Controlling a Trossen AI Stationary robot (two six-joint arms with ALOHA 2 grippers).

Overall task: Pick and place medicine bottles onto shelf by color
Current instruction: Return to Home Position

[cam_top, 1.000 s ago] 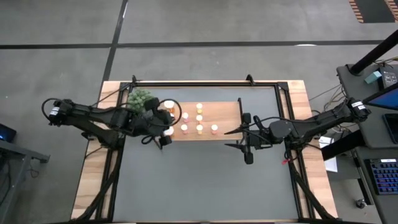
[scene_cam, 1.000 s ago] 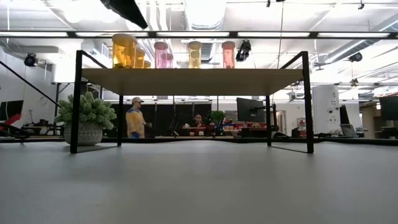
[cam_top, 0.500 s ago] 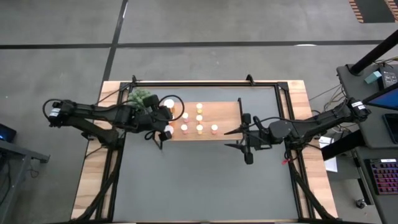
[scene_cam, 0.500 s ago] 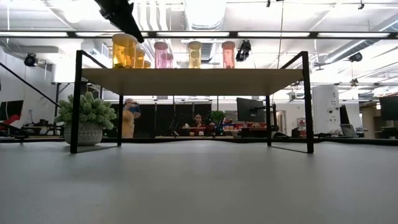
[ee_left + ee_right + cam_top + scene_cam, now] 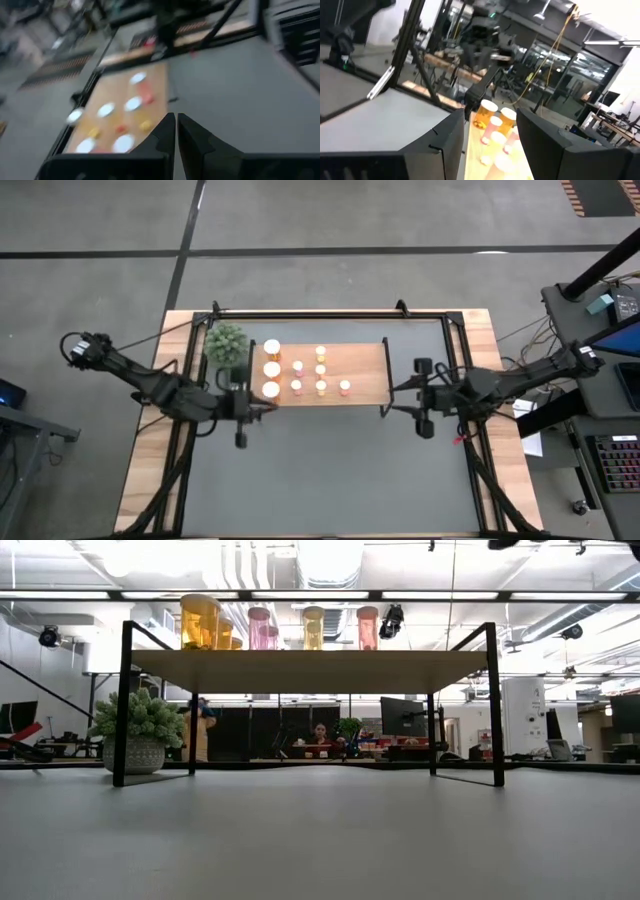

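The medicine bottles [image 5: 320, 368] all stand upright on the shelf [image 5: 365, 370], spread from its left edge to just past the middle. Three larger orange bottles [image 5: 271, 368] form a column by the left edge, with the smaller pink and yellow ones in short columns just to their right. One pink bottle [image 5: 344, 386] stands farthest right, and the right part of the board is bare wood.

The left claw [image 5: 262, 408] sits just off the shelf's front-left corner, near the closest orange bottle but apart from it. Its wrist view shows the fingers drawn together with only a thin slit between them, holding nothing. The right claw [image 5: 390, 400] is at the shelf's right end, well apart from every bottle, with its fingers partly open and empty.

The shelf stands on thin black legs on the dark grey desk [image 5: 320, 470], which has a light wood border. A green plant [image 5: 226, 342] in a pot stands on the desk beside the shelf's far-left corner.

Beyond the desk, the low view shows a large hall with ceiling lights, monitors on far benches, and a person in yellow [image 5: 196, 730] in the background.
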